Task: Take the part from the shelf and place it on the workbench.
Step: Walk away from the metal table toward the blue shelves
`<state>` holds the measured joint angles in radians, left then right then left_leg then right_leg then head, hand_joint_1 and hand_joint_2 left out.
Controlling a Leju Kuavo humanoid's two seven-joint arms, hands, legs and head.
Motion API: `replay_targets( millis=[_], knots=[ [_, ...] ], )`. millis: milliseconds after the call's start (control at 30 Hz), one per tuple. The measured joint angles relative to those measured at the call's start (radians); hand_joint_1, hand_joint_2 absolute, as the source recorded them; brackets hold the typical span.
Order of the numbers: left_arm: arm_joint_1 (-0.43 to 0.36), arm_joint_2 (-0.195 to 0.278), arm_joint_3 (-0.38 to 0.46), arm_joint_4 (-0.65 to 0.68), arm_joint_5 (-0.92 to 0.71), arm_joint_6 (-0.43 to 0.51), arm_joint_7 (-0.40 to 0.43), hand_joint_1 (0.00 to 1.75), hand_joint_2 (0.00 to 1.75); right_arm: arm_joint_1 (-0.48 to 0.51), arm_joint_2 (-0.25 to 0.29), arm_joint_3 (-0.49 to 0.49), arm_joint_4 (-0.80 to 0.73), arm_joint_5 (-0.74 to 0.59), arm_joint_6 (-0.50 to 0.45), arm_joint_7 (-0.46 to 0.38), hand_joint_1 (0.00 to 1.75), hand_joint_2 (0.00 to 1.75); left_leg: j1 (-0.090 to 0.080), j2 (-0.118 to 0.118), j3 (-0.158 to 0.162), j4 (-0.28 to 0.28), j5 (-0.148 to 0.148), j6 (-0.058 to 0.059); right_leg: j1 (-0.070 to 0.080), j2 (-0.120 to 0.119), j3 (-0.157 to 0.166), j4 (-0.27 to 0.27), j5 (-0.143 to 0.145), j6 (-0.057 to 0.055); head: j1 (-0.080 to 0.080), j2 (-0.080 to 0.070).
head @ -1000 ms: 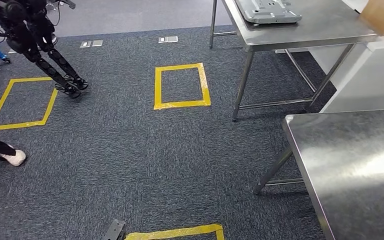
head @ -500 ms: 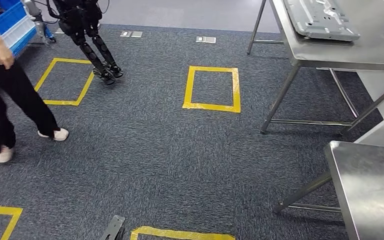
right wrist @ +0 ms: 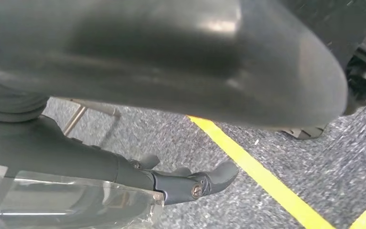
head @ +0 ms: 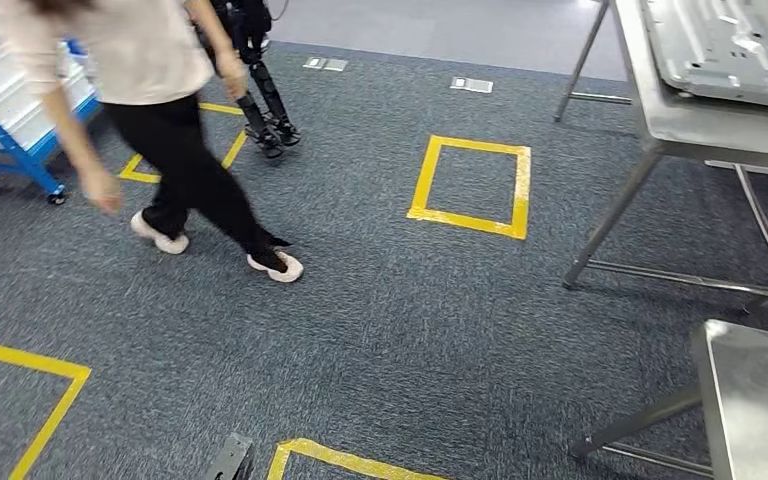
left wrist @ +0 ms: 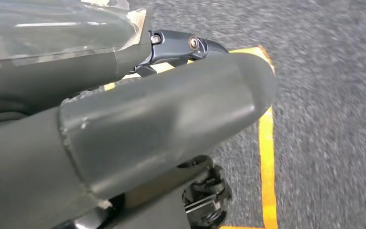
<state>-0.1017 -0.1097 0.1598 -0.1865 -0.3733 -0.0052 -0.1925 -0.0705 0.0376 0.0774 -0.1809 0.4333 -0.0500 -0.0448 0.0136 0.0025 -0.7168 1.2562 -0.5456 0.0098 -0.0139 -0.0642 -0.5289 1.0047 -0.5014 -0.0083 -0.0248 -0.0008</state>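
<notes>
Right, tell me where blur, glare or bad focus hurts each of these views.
Head view: the walking person is slightly motion-smeared, and the steel table top shows soft glare. Left wrist view: the grey carpet is streaked by motion blur and the left hand looks soft. Right wrist view: the right hand looms dark and unfocused.
</notes>
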Motion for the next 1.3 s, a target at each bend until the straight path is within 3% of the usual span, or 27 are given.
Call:
replay_targets(
  millis=[67,133,167,233,300,367,433,467,500,533,600,667,733,800,867,933,967,1000,1033,1100,1167,1233,1267,1300],
  knots=[
    [0.0,0.003,0.0,0.0,0.002,-0.001,-0.001,0.0,0.0,-0.005,0.001,0.0,0.0,0.005,0.005,0.004,0.0,0.0,-0.003,0.035,0.073,-0.132,0.055,0.004,0.003,-0.022,0.005,0.0,-0.004,0.003,0.0,0.0],
    [-0.001,0.004,0.001,0.0,0.004,-0.002,-0.003,0.0,0.0,-0.009,0.002,0.0,0.0,0.008,0.01,0.008,0.0,0.0,-0.009,0.061,0.119,-0.216,0.077,0.01,0.01,-0.04,0.008,0.0,-0.011,0.012,0.002,0.0],
    [0.0,0.004,0.001,0.0,0.005,-0.002,-0.003,0.0,0.0,-0.012,0.002,0.0,0.0,0.01,0.012,0.01,0.0,0.0,-0.014,0.059,0.121,-0.224,0.075,0.013,0.013,-0.048,0.011,-0.001,-0.013,0.017,0.004,0.0],
    [0.003,0.004,0.003,0.0,0.006,-0.002,-0.005,0.0,0.0,-0.019,0.003,0.0,0.0,0.019,0.016,0.016,0.0,0.0,-0.017,0.034,0.121,-0.231,0.079,0.024,0.014,-0.057,0.015,0.0,-0.018,0.028,0.004,0.0],
    [0.005,0.005,0.006,0.0,0.007,0.002,-0.008,0.0,0.0,-0.025,0.006,0.0,-0.001,0.025,0.016,0.019,0.0,0.0,-0.013,0.012,0.126,-0.242,0.087,0.039,0.011,-0.018,0.0,0.041,-0.044,0.033,0.007,0.0],
    [0.003,0.005,0.009,0.0,0.008,0.006,-0.01,0.0,0.0,-0.026,0.009,0.0,-0.001,0.027,0.016,0.021,0.0,0.0,-0.011,-0.012,0.128,-0.245,0.092,0.048,0.006,0.038,-0.055,0.159,-0.1,0.027,0.011,0.0],
    [0.003,0.004,0.011,0.0,0.008,0.006,-0.01,0.0,0.0,-0.024,0.01,0.0,0.0,0.029,0.016,0.023,0.0,0.0,-0.012,-0.044,0.126,-0.245,0.093,0.051,0.004,0.057,-0.115,0.275,-0.138,0.028,0.012,0.0],
    [0.005,0.004,0.012,0.0,0.008,0.006,-0.01,0.0,0.0,-0.023,0.01,0.0,0.0,0.03,0.016,0.024,0.0,0.0,-0.013,-0.061,0.127,-0.245,0.093,0.051,0.004,0.06,-0.125,0.287,-0.135,0.034,0.012,0.0],
    [0.006,0.004,0.013,0.0,0.008,0.005,-0.01,0.0,0.0,-0.023,0.01,0.0,0.0,0.031,0.016,0.024,0.0,0.0,-0.013,-0.077,0.128,-0.244,0.093,0.051,0.003,0.063,-0.114,0.257,-0.114,0.042,0.012,0.0],
    [0.007,0.004,0.014,0.0,0.008,0.005,-0.01,0.0,0.0,-0.023,0.01,0.0,0.0,0.031,0.016,0.024,0.0,0.0,-0.012,-0.092,0.129,-0.244,0.094,0.05,0.001,0.073,-0.087,0.193,-0.082,0.05,0.012,0.0],
    [0.008,0.004,0.015,0.0,0.008,0.005,-0.011,0.0,0.0,-0.024,0.01,0.0,0.0,0.033,0.016,0.024,0.0,0.0,-0.014,-0.119,0.13,-0.242,0.093,0.044,-0.003,0.113,-0.03,0.056,-0.023,0.057,0.013,0.0],
    [0.009,0.004,0.016,0.0,0.006,0.005,-0.011,0.0,0.0,-0.025,0.01,0.0,0.0,0.034,0.017,0.024,0.0,0.0,-0.015,-0.138,0.128,-0.241,0.093,0.032,-0.001,0.131,-0.008,0.002,-0.003,0.047,0.013,0.0],
    [0.013,0.005,0.016,0.001,0.002,0.005,-0.012,0.0,0.0,-0.027,0.011,0.0,0.0,0.037,0.017,0.025,0.0,0.0,-0.013,-0.152,0.122,-0.242,0.094,0.02,-0.002,0.111,-0.002,-0.002,0.003,0.032,0.012,0.0],
    [0.016,0.006,0.016,0.001,-0.001,0.005,-0.012,0.0,0.0,-0.026,0.013,0.0,0.0,0.038,0.017,0.025,0.0,0.0,-0.013,-0.108,0.106,-0.213,0.073,0.011,-0.008,0.088,0.004,-0.009,0.008,0.015,0.009,0.0],
    [0.016,0.006,0.016,0.001,-0.002,0.005,-0.012,0.0,0.0,-0.023,0.014,0.0,0.0,0.039,0.017,0.025,0.0,0.0,-0.012,-0.036,0.054,-0.105,0.01,0.002,-0.005,0.061,0.007,-0.013,0.008,0.001,0.004,0.0],
    [0.015,0.005,0.015,0.001,-0.003,0.005,-0.012,0.0,0.0,-0.018,0.014,0.0,0.0,0.04,0.017,0.024,0.0,0.0,-0.005,-0.011,-0.01,0.022,-0.041,-0.006,-0.001,0.03,0.007,-0.013,0.005,-0.006,0.002,0.0],
    [0.016,0.005,0.015,0.001,-0.003,0.005,-0.012,0.0,0.0,-0.017,0.014,0.0,0.0,0.041,0.017,0.024,0.0,0.0,-0.001,-0.007,-0.023,0.046,-0.041,-0.01,0.0,0.016,0.007,-0.012,0.003,-0.007,0.002,0.0],
    [0.017,0.005,0.016,0.001,-0.003,0.005,-0.012,0.0,0.0,-0.017,0.014,0.0,0.0,0.041,0.018,0.023,0.0,0.0,0.002,-0.003,-0.015,0.029,-0.021,-0.013,0.001,0.003,0.008,-0.012,0.001,-0.007,0.002,0.0],
    [0.017,0.006,0.016,0.001,-0.003,0.005,-0.012,0.0,0.0,-0.017,0.015,0.0,0.0,0.042,0.018,0.023,0.0,0.0,0.005,0.007,0.013,-0.024,0.011,-0.014,0.0,-0.008,0.011,-0.012,-0.001,-0.005,0.002,0.0],
    [0.015,0.007,0.016,0.001,-0.003,0.005,-0.012,0.0,0.0,-0.018,0.016,0.0,0.0,0.042,0.019,0.023,0.0,0.0,0.004,0.053,0.089,-0.162,0.067,-0.011,0.005,-0.028,0.017,-0.012,-0.009,0.004,0.001,0.0],
    [0.013,0.007,0.016,0.001,-0.003,0.005,-0.012,0.0,0.0,-0.018,0.016,0.0,0.0,0.043,0.02,0.023,0.0,0.0,-0.004,0.077,0.125,-0.229,0.081,-0.003,0.013,-0.047,0.025,-0.012,-0.017,0.016,0.004,0.0],
    [0.013,0.007,0.016,0.001,-0.004,0.005,-0.012,0.0,0.0,-0.022,0.016,0.0,0.0,0.044,0.018,0.022,0.0,0.0,-0.011,0.054,0.125,-0.236,0.08,0.009,0.019,-0.07,0.033,-0.014,-0.022,0.026,0.007,0.0],
    [0.013,0.007,0.016,0.001,-0.004,0.005,-0.013,0.0,0.0,-0.024,0.016,0.0,0.0,0.044,0.017,0.022,0.0,0.0,-0.011,0.041,0.127,-0.241,0.083,0.016,0.018,-0.066,0.033,-0.009,-0.027,0.031,0.008,0.0],
    [0.013,0.007,0.016,0.001,-0.005,0.005,-0.013,0.0,0.0,-0.026,0.016,0.0,0.0,0.045,0.016,0.021,0.0,0.0,-0.009,0.029,0.13,-0.247,0.088,0.024,0.016,-0.047,0.026,0.011,-0.04,0.033,0.009,0.0]
  ],
)
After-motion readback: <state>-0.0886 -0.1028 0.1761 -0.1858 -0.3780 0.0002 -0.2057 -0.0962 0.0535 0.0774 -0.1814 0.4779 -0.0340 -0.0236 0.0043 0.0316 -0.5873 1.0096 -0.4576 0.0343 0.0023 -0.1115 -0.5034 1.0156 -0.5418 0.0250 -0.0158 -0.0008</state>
